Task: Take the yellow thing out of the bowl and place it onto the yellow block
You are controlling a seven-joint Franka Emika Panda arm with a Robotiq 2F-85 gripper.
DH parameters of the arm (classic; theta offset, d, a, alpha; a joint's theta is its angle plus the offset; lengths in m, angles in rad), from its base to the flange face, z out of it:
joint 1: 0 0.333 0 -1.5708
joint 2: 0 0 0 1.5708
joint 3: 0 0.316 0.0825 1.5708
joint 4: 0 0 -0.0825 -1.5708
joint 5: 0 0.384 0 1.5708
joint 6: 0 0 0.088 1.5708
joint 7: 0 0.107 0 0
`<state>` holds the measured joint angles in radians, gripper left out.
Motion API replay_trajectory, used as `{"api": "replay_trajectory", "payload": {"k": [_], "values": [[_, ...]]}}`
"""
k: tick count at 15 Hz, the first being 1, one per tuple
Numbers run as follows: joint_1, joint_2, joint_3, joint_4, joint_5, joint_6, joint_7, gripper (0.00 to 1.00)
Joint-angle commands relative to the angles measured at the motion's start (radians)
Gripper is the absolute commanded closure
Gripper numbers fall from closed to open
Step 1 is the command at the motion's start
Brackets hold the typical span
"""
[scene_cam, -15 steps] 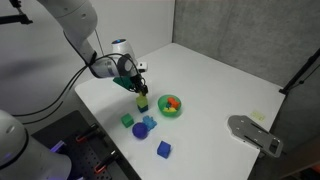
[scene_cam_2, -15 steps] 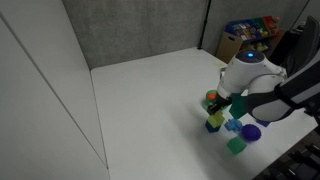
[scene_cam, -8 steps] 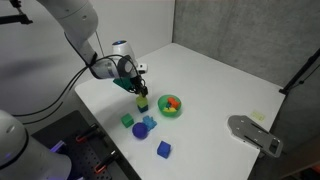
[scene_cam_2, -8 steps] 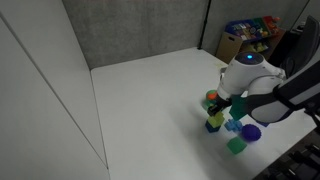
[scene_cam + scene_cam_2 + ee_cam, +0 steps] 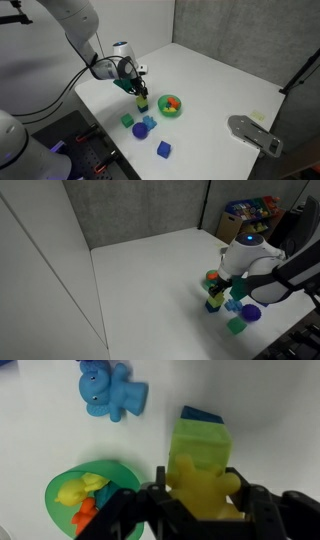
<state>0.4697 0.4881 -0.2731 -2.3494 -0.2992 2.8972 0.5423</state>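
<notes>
In the wrist view my gripper (image 5: 205, 500) is opening around the yellow thing (image 5: 203, 482), a small figure-shaped piece. It sits right over the top of the yellow block (image 5: 200, 440), a yellow-green cube; contact is not clear. The green bowl (image 5: 120, 464) lies to the left and holds another yellow piece (image 5: 74, 489) and orange-red pieces (image 5: 88, 513). In both exterior views the gripper (image 5: 139, 89) (image 5: 220, 287) hangs directly above the yellow block (image 5: 142, 102) (image 5: 213, 303), next to the bowl (image 5: 170, 106).
A blue figure (image 5: 110, 390) lies near the bowl, and a blue cube (image 5: 203, 415) stands under the yellow block. A green cube (image 5: 127, 120) and a blue cube (image 5: 164, 149) lie near the table's front. A grey device (image 5: 255, 133) sits at the table's edge.
</notes>
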Motion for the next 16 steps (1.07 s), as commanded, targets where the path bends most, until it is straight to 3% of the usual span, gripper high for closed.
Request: {"api": "replay_trajectory", "payload": {"k": [1,2,9,12,16], "values": [[-0.01,0.0,0.004,-0.025,0.022,0.026,-0.016,0.08],[-0.012,0.0,0.005,-0.03,0.024,0.026,-0.019,0.01],[-0.05,-0.053,0.045,-0.062,0.057,-0.027,-0.069,0.0],[-0.114,-0.114,0.104,-0.071,0.106,-0.091,-0.141,0.0],[-0.213,-0.203,0.187,-0.062,0.163,-0.271,-0.242,0.0]]}}
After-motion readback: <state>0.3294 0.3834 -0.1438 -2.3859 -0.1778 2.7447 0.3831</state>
